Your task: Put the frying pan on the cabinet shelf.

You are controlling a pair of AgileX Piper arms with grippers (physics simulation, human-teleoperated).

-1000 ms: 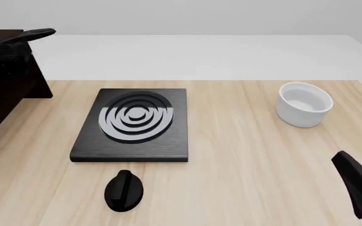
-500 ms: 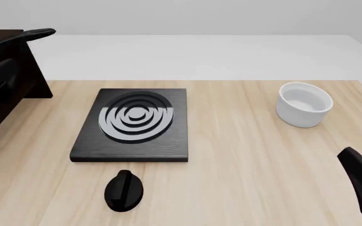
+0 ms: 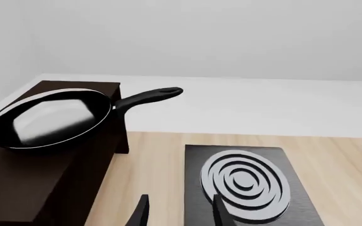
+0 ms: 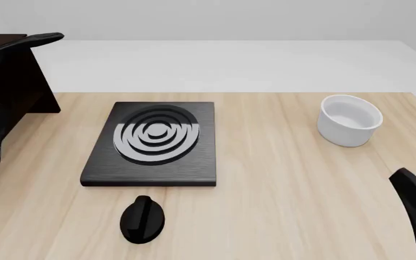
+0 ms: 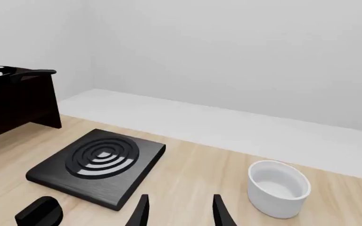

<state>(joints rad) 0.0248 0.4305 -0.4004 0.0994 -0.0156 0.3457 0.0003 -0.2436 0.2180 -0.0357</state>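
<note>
The frying pan (image 3: 49, 117) sits on the cabinet shelf (image 3: 24, 179), handle overhanging; placing looks done. The left tool (image 3: 177, 214) is spread and empty, so only retreat over the bench (image 4: 280, 179) remains.

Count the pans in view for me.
1: the frying pan sits on the cabinet shelf at the table's far left, handle overhanging. None elsewhere in view.

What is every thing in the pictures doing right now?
frying pan: sitting upright on the cabinet shelf, handle sticking out past its edge, nothing holding it.
cabinet shelf: carrying the pan.
left end effector: open, empty, apart from the pan.
right end effector: open, empty, above the table.
stove plate: flat on the table, nothing on it.
white bowl: upright, empty.
black knob: lying on the table.
</note>
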